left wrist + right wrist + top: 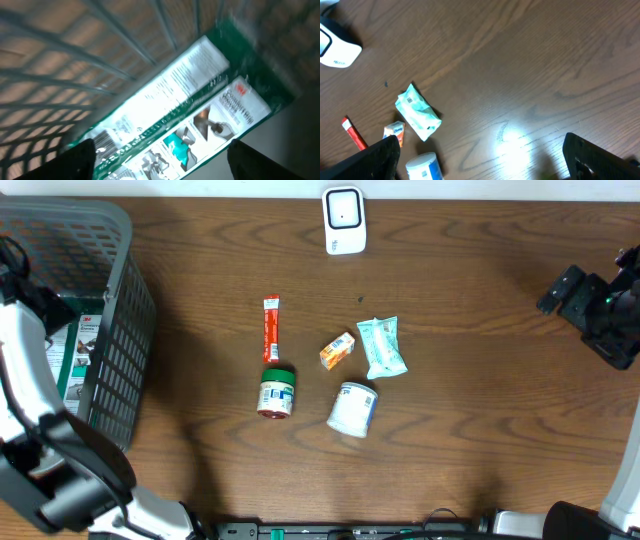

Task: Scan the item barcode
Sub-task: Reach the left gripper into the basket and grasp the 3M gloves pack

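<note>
Both claws gape empty. Our left claw (162, 156) hangs over the basket (122, 330) at the left, above the green box (76, 345) lying inside; our right claw (482, 156) hovers over the table (480, 430) at the right, well apart from the far scanner (343, 220).

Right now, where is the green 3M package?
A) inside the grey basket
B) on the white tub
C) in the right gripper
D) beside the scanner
A: the green 3M package lies within the walls of the grey basket, seen from overhead and against the mesh in the left wrist view.
</note>
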